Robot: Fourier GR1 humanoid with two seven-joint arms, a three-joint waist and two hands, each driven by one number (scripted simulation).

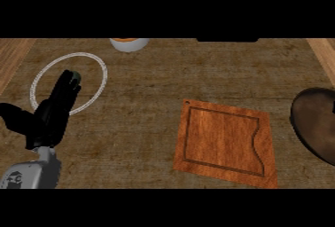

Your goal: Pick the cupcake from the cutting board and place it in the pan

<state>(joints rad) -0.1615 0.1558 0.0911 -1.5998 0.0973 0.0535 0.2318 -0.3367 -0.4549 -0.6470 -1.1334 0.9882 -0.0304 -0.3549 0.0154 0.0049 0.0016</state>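
Your left hand [52,113] shows at the view's left side, rising from its grey forearm [33,173] at the lower left corner. Its black fingers [65,86] are straight and held together, pointing up and slightly right, with the thumb [16,116] spread out to the left; nothing is held in it. The fingertips lie over a thin white ring [91,60] on the counter, and the hand covers the ring's lower left arc. A small greenish patch shows at the fingertips, but you cannot tell what it is. Your right hand does not appear in the view. To the right of the left hand, well apart from it, the cutting board [226,142] lies flat on the brown mottled counter [150,88]. It is a reddish wooden slab, turned at an angle, with a darker groove running just inside its edge and a small hole near its top left corner. No cupcake stands on its surface. The pan [317,122] is at the view's right edge, dark and rounded, only partly in view and just beside the board's right corner. At the top edge, above the ring, a pale round object with an orange top [129,43] is cut off by the frame; this may be the cupcake, but too little shows to confirm it.
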